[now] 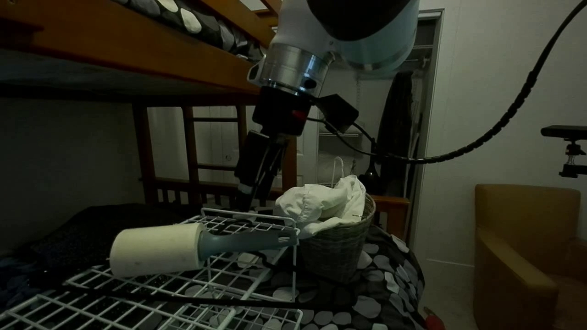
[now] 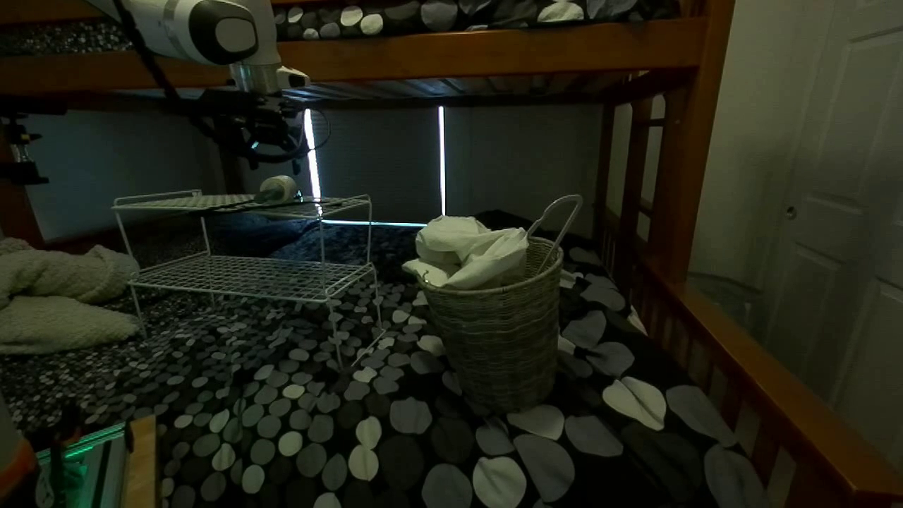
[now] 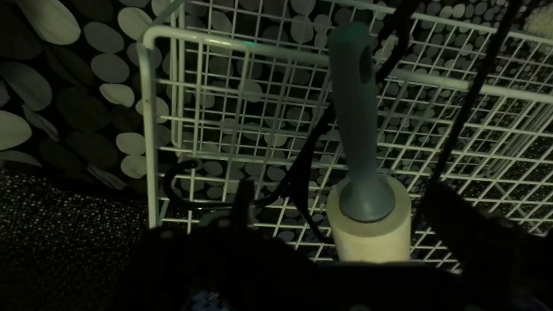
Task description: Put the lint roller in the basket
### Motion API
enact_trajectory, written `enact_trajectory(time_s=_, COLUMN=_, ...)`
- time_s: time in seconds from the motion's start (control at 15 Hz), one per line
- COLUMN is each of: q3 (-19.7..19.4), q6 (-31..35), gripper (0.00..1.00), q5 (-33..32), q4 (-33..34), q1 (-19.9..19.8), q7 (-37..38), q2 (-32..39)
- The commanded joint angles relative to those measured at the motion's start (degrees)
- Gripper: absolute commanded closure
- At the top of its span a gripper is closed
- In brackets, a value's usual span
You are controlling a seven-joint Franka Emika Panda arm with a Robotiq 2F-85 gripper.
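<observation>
Wrist view: your fingers [image 3: 244, 203], blk., 1 pr., spread wide w/ nothing gripped; the lint roller [image 3: 363, 164] shows in the space btwn. them, barrel partly hidden. In an exterior view your arm [image 1: 293, 64] holds them slanted downward, behind the roller; exact gap to it you can't tell.

Item 1. Lint roller, qty. 1. On its side, top tier of the wire rack [image 2: 240, 279]. Cream barrel; gry.-grn. handle [image 1: 247, 243] aimed toward the basket [image 1: 335, 252] in an exterior view, tip at the rack's edge.

Item 2. Basket, wicker, qty. 1. Stands near the rack, both exterior views, on dotted bedding [image 2: 317, 423] (blk./gry./wht.). Contents: wht. cloth [image 2: 469, 254], bulging above the rim, plus a wht. hanger [image 2: 577, 201] sticking up past it.

Item 3. Rack, wht., 2 tiers, same bedding. Top tier also carries a blk. hanger [image 3: 468, 101], part of it under the roller's handle.

Item 4. Cream fleece [image 2: 63, 303], qty. 1, crumpled, beside the rack in an exterior view, on the side away from the basket.

Item 5. Surroundings, dimly lit: wood bunk frame [image 2: 494, 53], overhead; mustard armchair [image 1: 518, 266], well apart from the rack; wht. door [image 2: 839, 176], R. edge of an exterior view.
</observation>
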Motion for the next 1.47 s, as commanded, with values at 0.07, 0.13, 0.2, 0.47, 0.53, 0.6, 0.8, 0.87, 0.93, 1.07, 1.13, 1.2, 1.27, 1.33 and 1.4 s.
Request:
enact_trajectory(time_s=0.07, q3=4.0, q6=-1.6, gripper=0.0, q5=-1.5, q4=0.8, q1=-1.2, q7=8.2, q2=1.0)
enact_trajectory(time_s=0.13, q3=4.7, q6=-1.8, gripper=0.0, q5=-1.3, q4=1.0, q1=-0.9, q7=9.1, q2=1.2)
enact_trajectory(time_s=0.2, q3=5.3, q6=-2.1, gripper=0.0, q5=-0.9, q4=1.0, q1=-0.6, q7=9.6, q2=1.3)
enact_trajectory(time_s=0.47, q3=7.9, q6=-2.0, gripper=0.0, q5=-7.5, q4=-0.8, q1=-1.9, q7=14.0, q2=0.3)
enact_trajectory(time_s=0.53, q3=7.8, q6=-2.1, gripper=0.0, q5=-9.1, q4=-0.3, q1=-2.1, q7=13.3, q2=1.1)
enact_trajectory(time_s=0.6, q3=7.7, q6=-1.4, gripper=0.0, q5=-10.4, q4=0.0, q1=-2.2, q7=12.6, q2=2.0)
enact_trajectory(time_s=0.8, q3=7.4, q6=-0.1, gripper=0.0, q5=-14.6, q4=0.8, q1=-2.7, q7=10.4, q2=4.1)
enact_trajectory(time_s=0.87, q3=7.0, q6=1.0, gripper=0.0, q5=-14.4, q4=1.1, q1=-2.5, q7=7.5, q2=5.2)
enact_trajectory(time_s=0.93, q3=6.6, q6=2.3, gripper=0.0, q5=-13.6, q4=1.5, q1=-2.2, q7=3.6, q2=6.4)
enact_trajectory(time_s=1.07, q3=6.2, q6=5.5, gripper=0.0, q5=-12.0, q4=2.1, q1=-1.7, q7=-3.4, q2=8.4)
enact_trajectory(time_s=1.13, q3=6.3, q6=6.6, gripper=0.0, q5=-11.0, q4=2.5, q1=-1.5, q7=-6.3, q2=9.3)
enact_trajectory(time_s=1.2, q3=6.3, q6=7.8, gripper=0.0, q5=-9.2, q4=3.0, q1=-1.4, q7=-9.5, q2=10.4)
enact_trajectory(time_s=1.27, q3=6.4, q6=8.6, gripper=0.06, q5=-7.6, q4=3.5, q1=-1.3, q7=-11.8, q2=11.2)
enact_trajectory(time_s=1.33, q3=6.5, q6=8.9, gripper=0.17, q5=-4.1, q4=4.0, q1=-1.1, q7=-15.2, q2=12.0)
enact_trajectory(time_s=1.4, q3=6.7, q6=8.6, gripper=0.32, q5=-1.2, q4=4.6, q1=-1.0, q7=-17.9, q2=12.7)
